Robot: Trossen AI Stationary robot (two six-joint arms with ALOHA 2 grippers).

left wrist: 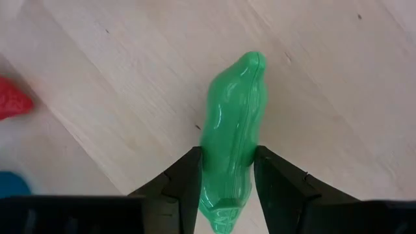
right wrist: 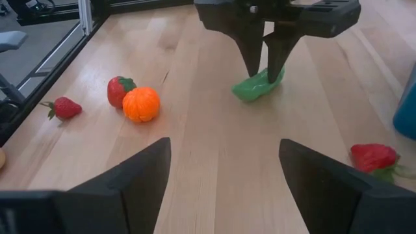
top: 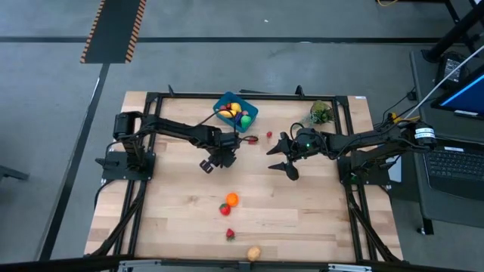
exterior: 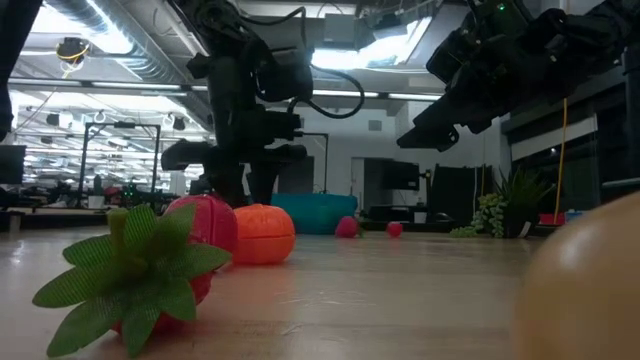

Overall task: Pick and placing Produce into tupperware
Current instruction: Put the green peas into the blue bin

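Note:
A green toy pod (left wrist: 233,123) lies on the wooden table (top: 302,211), with my left gripper (left wrist: 227,153) shut on it from above; the right wrist view shows the pod (right wrist: 250,88) under those fingers. The blue tupperware (top: 236,112) at the far middle holds several toy fruits. Loose produce lies nearer the front: an orange (top: 232,199), a red fruit (top: 224,209), a strawberry (top: 230,235) and a tan piece (top: 253,254). My right gripper (top: 281,160) hangs open above the table, to the right of the left one, holding nothing. My left gripper pinches the green pod near one end (left wrist: 227,185), between its two fingers (left wrist: 190,179), one on each long side. The fingers come from above, pointing steeply down. The pod lies along the table, and its free end (left wrist: 250,65) reaches out beyond the fingertips.
A strawberry (right wrist: 374,157) and a small red fruit (top: 268,135) lie between the grippers and the tupperware. A leafy plant sprig (top: 321,113) stands at the far right. A black frame (top: 249,96) runs along the table's edges. Bare wood lies at the near left.

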